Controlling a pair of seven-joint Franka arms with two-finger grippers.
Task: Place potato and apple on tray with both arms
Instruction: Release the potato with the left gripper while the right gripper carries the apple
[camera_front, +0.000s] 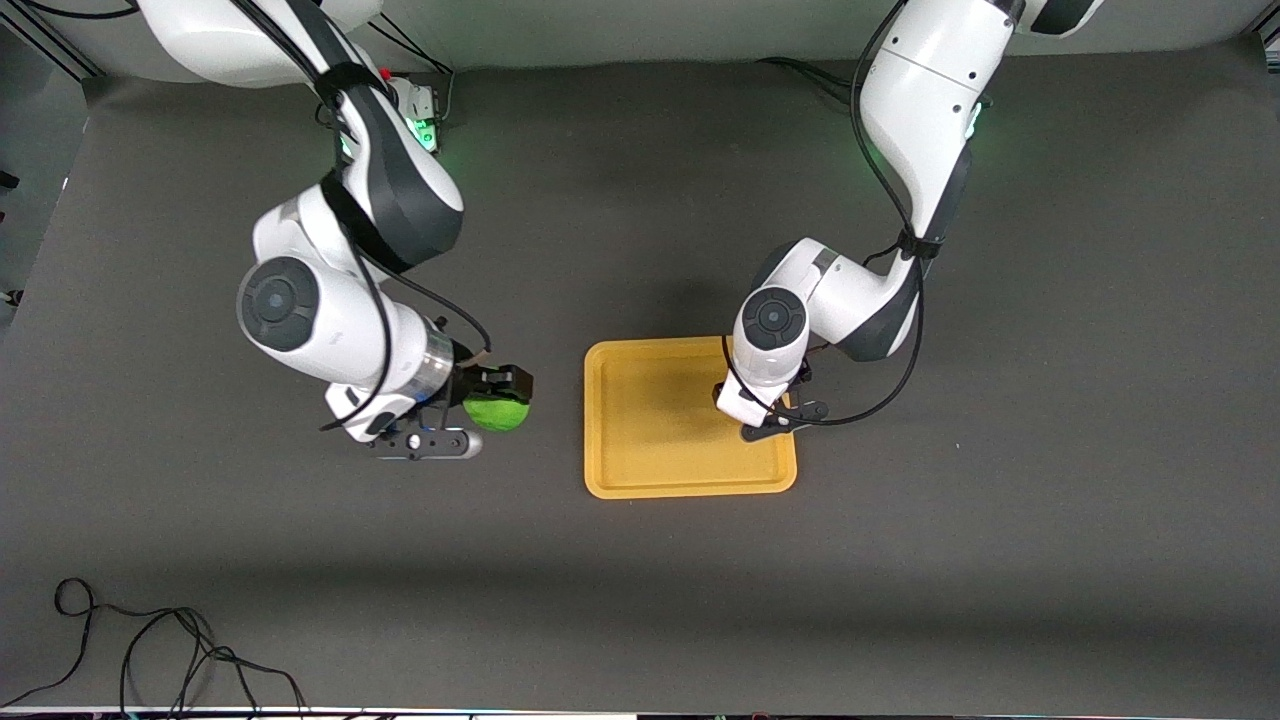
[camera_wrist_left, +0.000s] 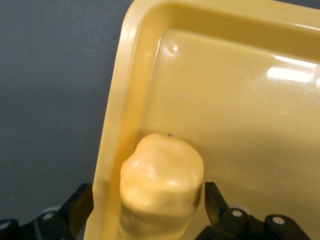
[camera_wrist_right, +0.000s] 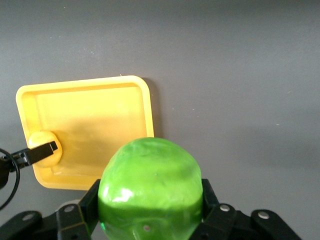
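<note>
Loose black cable (camera_front: 150, 650) sits curled at the bench (camera_front: 640, 600) corner nearest the camera on the right arm's end, well clear of everything. Moving up, the tray (camera_front: 640, 470) sits around the middle of the bench. Left gripper (camera_front: 775, 415) is down low in the tray's corner toward the left arm's end, and the left wrist view shows the potato (camera_wrist_left: 162, 185) between its fingers (camera_wrist_left: 212, 202), which look spread a bit wider than the potato on one side, so it's open and not gripping it. Potato's right up against the rim, looks like it's resting on the tray floor. Right gripper (camera_front: 497, 400) is clamped on the apple (camera_front: 497, 412), over bare bench beside the tray on the right arm's end. Main worry imo: the apple's round and glossy, so it could roll off over that low rim if dropped from height, or the two arms crowd each other over the tray.
</note>
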